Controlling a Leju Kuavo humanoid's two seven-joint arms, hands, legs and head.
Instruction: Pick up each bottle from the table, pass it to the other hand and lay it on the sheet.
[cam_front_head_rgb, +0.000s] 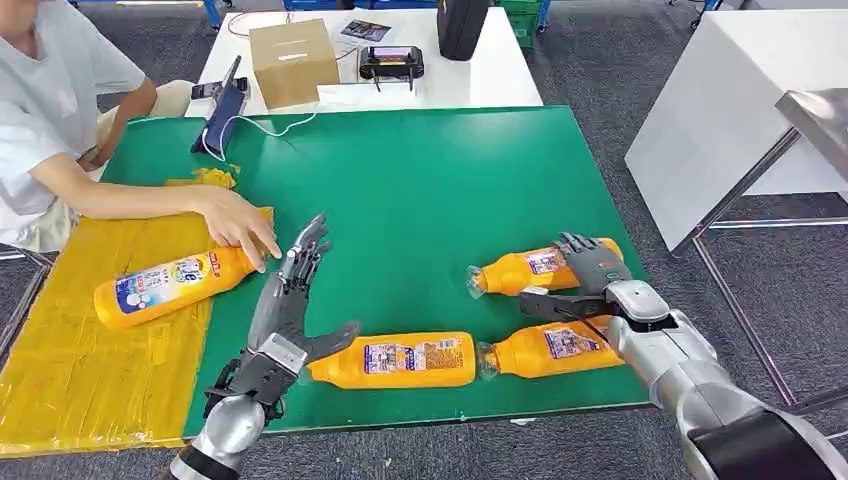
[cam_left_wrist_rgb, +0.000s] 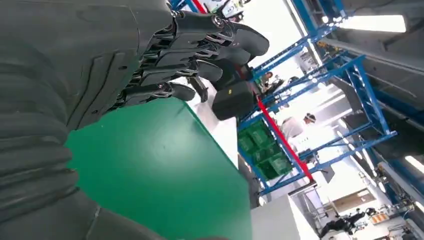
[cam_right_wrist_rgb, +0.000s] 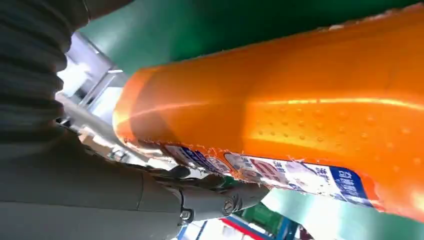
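Right hand (cam_front_head_rgb: 590, 275) sits over far-right bottle (cam_front_head_rgb: 545, 268), thumb under, grip not confirmed. Left hand (cam_front_head_rgb: 290, 300) spread, empty, near sheet (cam_front_head_rgb: 90, 370). Risk: person's hand (cam_front_head_rgb: 235, 222) on sheet bottle (cam_front_head_rgb: 175, 285); handover swing could clip it.

Lit brightly and evenly from overhead in the head view, throwing only soft, short shadows beneath the bottles on the green bench (cam_front_head_rgb: 480, 170). Blowing out to white behind the blue racking (cam_left_wrist_rgb: 320, 90) in the left wrist view. Glaring along the orange bottle (cam_right_wrist_rgb: 310, 105), close and slightly soft.
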